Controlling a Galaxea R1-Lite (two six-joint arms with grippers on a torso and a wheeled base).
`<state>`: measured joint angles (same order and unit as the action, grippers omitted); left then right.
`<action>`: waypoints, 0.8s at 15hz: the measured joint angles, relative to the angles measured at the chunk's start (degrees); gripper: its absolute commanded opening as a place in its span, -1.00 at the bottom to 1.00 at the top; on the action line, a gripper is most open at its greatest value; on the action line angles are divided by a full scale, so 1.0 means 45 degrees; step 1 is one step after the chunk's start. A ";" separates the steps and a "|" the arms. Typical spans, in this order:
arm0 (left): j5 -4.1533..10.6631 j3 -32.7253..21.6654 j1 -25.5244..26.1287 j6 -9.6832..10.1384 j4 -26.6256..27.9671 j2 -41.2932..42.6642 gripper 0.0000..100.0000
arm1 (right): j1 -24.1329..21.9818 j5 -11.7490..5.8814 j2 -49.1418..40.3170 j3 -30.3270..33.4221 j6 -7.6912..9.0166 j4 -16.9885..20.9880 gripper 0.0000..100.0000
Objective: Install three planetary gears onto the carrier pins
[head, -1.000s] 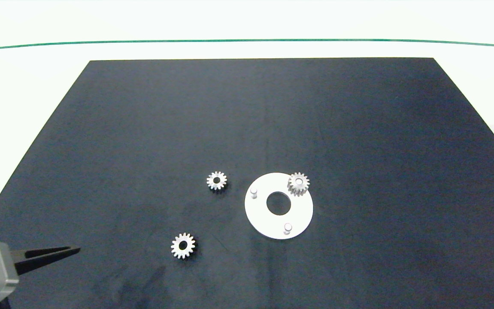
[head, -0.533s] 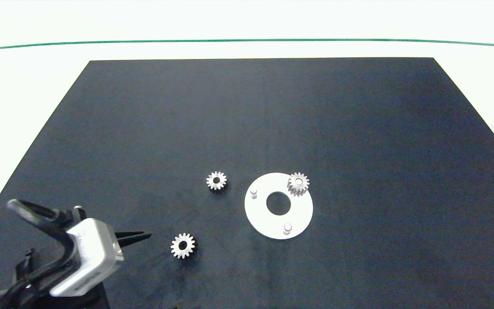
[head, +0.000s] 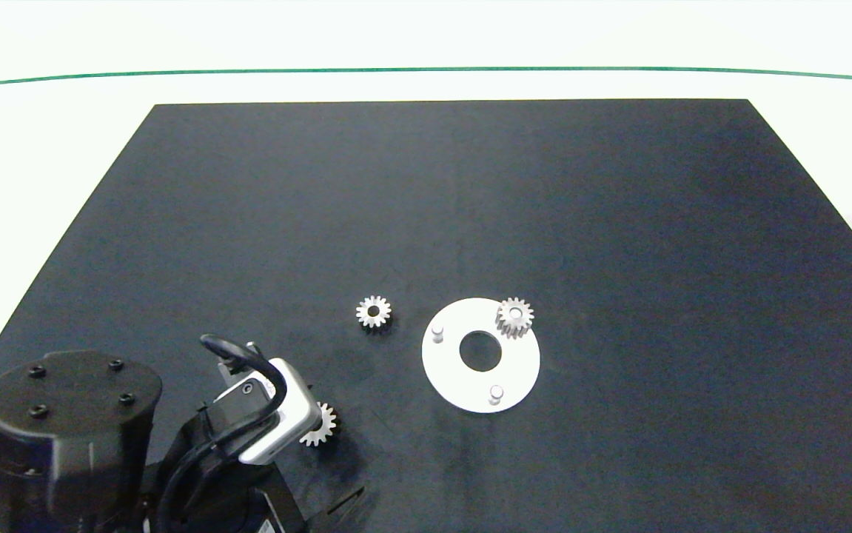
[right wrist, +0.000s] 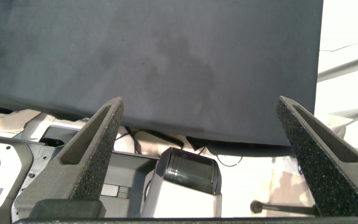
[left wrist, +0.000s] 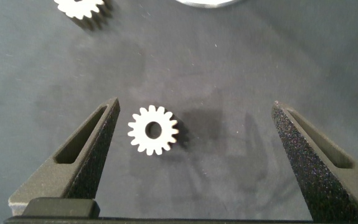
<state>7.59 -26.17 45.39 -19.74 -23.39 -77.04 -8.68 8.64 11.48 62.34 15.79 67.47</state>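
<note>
Left gripper (left wrist: pixel 194 130): spread wide above the gear (left wrist: pixel 153 129) near the table's near edge, bracketing it off-centre for a pick.
Right gripper (right wrist: pixel 197 124): wide apart, empty, parked off the mat's edge.
Second loose gear (head: pixel 374 312): flat on the mat, beside the carrier disc (head: pixel 455 377).
Seated gear (head: pixel 514 317): on one pin.
Bare pins (head: pixel 437 332): two, awaiting gears.

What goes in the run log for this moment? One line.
left gripper: open, straddling nearest loose gear | right gripper: open, off mat | gears on pins: one

Matt silvery metal gear (left wrist: pixel 153 129), matt dark mat (head: pixel 470 207)
</note>
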 measured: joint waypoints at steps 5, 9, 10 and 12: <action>0.0008 0.0108 -0.0702 -0.0046 -0.0098 -0.0658 1.00 | 0.0087 -0.0005 -0.0298 -0.0019 0.0008 0.0103 1.00; 0.0003 -0.0019 -0.1173 -0.0127 -0.0098 -0.0826 1.00 | 0.0135 -0.0005 -0.0452 -0.0016 0.0008 0.0116 1.00; 0.0003 0.0030 -0.1273 -0.0138 -0.0092 -0.0870 1.00 | 0.0146 0.0000 -0.0471 -0.0005 0.0014 0.0116 1.00; 0.0003 0.0116 -0.1512 -0.0133 -0.0087 -0.0943 1.00 | 0.0160 -0.0005 -0.0531 0.0008 0.0014 0.0116 1.00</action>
<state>7.61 -25.65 38.58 -20.33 -23.78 -81.29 -7.96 8.62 9.09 62.38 15.85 68.00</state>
